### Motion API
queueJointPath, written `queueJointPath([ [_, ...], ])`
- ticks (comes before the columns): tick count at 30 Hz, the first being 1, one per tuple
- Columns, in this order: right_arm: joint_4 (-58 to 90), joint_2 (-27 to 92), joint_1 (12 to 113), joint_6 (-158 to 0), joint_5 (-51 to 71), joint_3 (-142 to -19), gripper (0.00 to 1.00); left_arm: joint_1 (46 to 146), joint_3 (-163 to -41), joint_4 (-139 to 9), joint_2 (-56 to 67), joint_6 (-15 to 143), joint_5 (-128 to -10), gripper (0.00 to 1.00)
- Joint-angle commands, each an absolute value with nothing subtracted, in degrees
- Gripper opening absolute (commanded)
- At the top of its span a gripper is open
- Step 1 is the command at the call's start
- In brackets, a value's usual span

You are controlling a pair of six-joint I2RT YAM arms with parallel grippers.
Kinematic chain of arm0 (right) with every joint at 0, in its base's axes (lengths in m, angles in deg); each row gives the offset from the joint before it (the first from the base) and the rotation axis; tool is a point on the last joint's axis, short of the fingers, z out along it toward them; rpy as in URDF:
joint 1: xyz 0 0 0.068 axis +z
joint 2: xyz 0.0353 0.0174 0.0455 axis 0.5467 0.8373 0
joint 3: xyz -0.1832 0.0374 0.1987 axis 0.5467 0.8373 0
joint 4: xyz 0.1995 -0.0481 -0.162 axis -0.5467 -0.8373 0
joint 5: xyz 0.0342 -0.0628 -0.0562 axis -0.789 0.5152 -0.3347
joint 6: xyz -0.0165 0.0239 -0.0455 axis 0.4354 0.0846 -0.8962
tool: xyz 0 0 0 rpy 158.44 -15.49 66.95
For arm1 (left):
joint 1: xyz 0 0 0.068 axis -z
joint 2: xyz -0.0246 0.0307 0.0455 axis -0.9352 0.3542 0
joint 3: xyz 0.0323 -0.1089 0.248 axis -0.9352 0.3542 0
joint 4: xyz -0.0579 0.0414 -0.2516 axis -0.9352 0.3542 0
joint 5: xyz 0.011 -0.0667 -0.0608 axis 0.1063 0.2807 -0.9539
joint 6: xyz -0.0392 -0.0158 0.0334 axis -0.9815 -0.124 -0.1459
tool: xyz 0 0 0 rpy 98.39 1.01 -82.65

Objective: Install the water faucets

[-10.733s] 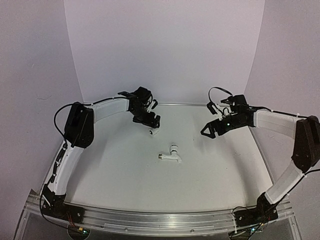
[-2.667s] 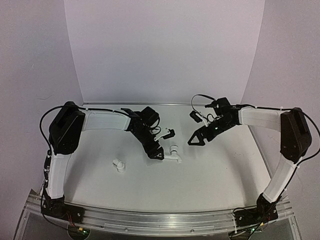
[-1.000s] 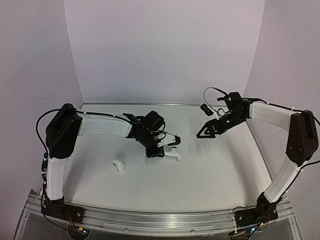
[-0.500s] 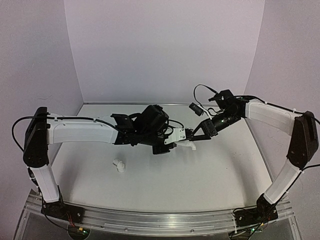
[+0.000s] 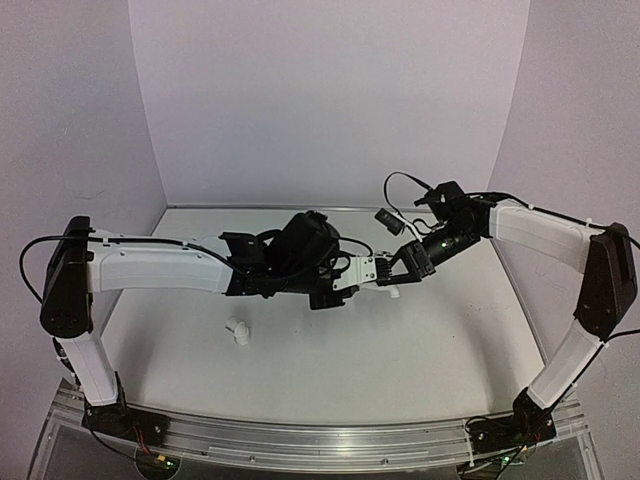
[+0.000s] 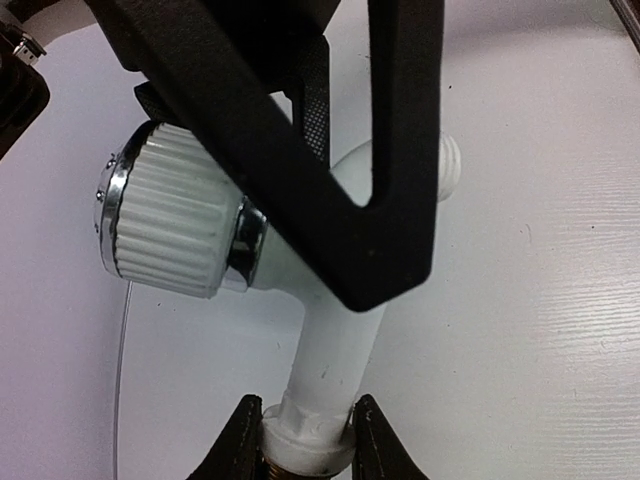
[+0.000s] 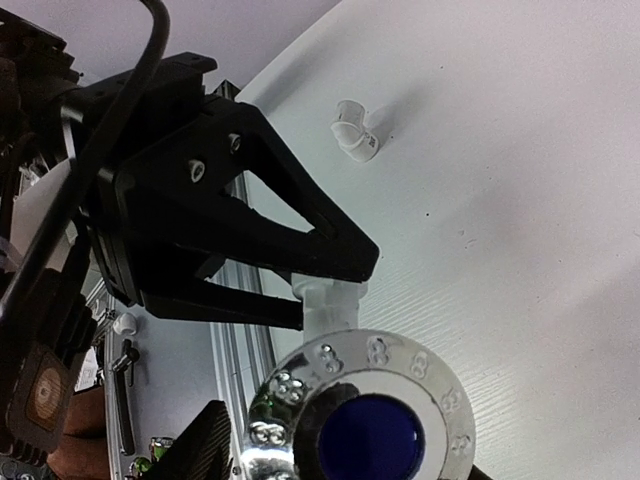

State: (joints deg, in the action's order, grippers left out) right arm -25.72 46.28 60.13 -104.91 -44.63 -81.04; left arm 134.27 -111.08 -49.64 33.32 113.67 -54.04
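My left gripper [image 5: 362,272] holds the white faucet [image 5: 388,287] above the table's middle. In the left wrist view its fingertips [image 6: 247,440] are shut on the collar just above the brass thread, and the faucet [image 6: 330,350] points away with its ribbed knob [image 6: 170,225] to the left. My right gripper [image 5: 402,266] meets it from the right, straddling the knob. The chrome knob face [image 7: 365,420] with its blue centre shows in the lower middle of the right wrist view beside one finger [image 7: 200,445]. Whether the pads press the knob is not visible. The short white fitting [image 5: 237,331] [image 7: 355,130] lies on the table.
My left arm's long white link [image 5: 160,268] stretches across the table's left half. The aluminium rail [image 5: 320,440] runs along the near edge. White walls close the back and sides. A black cable [image 5: 400,190] loops above the right wrist.
My left gripper has lifted the faucet off the table and carried it right. My right gripper has moved left around the knob, and its jaws have narrowed.
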Motion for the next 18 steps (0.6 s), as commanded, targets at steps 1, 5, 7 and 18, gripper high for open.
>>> queueJointPath([
  [1,-26.3,43.5,60.7,-106.0,-47.6,-80.8,0.48,135.1,-110.3,-54.4,29.8,113.9,-52.9,0.00],
  [5,-26.2,43.8,60.8,-105.7,-48.5,-81.2,0.41,135.7,-109.8,-56.6,29.1,113.6,-52.2,0.00],
  [7,-26.2,44.2,60.7,-105.5,-49.6,-81.0,0.40,136.0,-109.6,-57.9,28.8,113.6,-51.4,0.00],
  [18,-25.9,44.4,60.8,-104.8,-50.7,-81.5,0.35,136.7,-110.3,-60.2,30.1,112.8,-48.3,0.00],
])
